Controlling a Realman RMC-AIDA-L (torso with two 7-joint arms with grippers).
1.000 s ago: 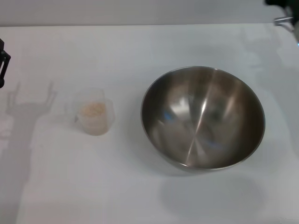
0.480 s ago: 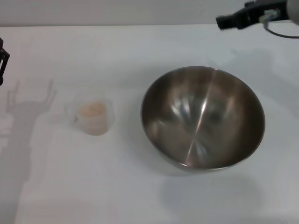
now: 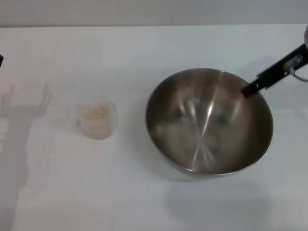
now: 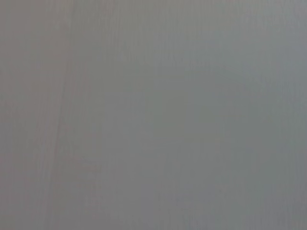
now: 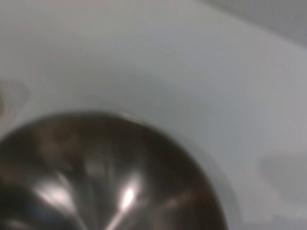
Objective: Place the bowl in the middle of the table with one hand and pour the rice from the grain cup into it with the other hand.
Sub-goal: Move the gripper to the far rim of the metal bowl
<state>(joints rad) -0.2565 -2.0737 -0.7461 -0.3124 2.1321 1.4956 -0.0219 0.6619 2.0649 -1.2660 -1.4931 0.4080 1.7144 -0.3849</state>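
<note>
Stood upright on the table [image 3: 144, 202], right of centre: the bowl [image 3: 209, 120]. Sat well apart to its left: the grain cup [image 3: 97, 120], holding the rice [image 3: 94, 113]. Reached over the bowl's far right rim: the right gripper [image 3: 251, 88], finger state impossible to tell. Nowhere seen: the left gripper.

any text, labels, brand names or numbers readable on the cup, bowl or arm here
None can be read.
Grain cup: no markings show on its frosted wall, only rice inside.
Steel bowl: bare metal, reflections only.
Right pincer: dark at the bowl's far right rim, no lettering legible.
Left wrist view: plain grey, nothing written.
</note>
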